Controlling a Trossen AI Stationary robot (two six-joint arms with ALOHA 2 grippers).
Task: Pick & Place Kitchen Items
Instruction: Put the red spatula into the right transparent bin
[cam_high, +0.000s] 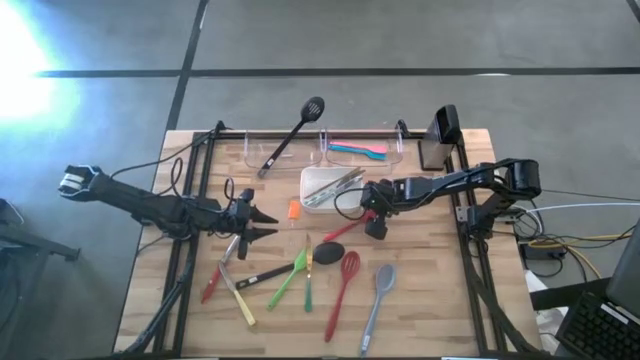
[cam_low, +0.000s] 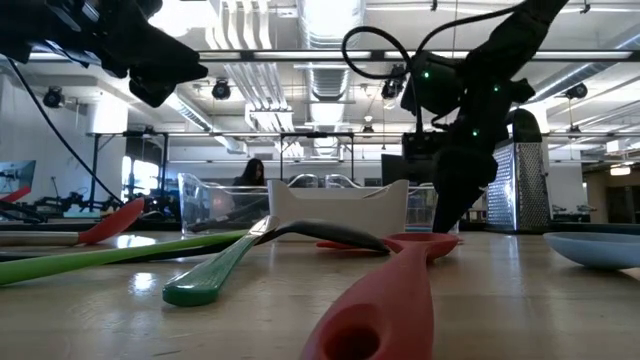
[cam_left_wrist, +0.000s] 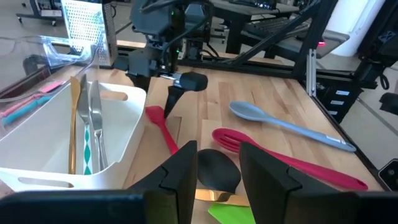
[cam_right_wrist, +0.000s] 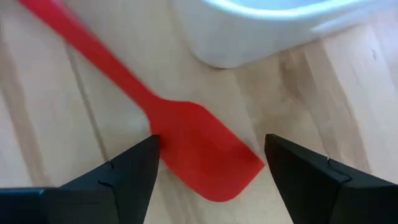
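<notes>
1. My right pincer (cam_right_wrist: 211, 155) straddles the red spatula (cam_right_wrist: 199, 155); its handle runs off the picture's edge.
2. Beyond my fingers, the white dish (cam_right_wrist: 280, 25) is cut off; its contents are hidden.

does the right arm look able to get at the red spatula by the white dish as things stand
Probably yes. The right tool hangs open right over the red spatula, its blade lying flat between the fingers. The white dish sits beside it but does not cover the blade.
</notes>
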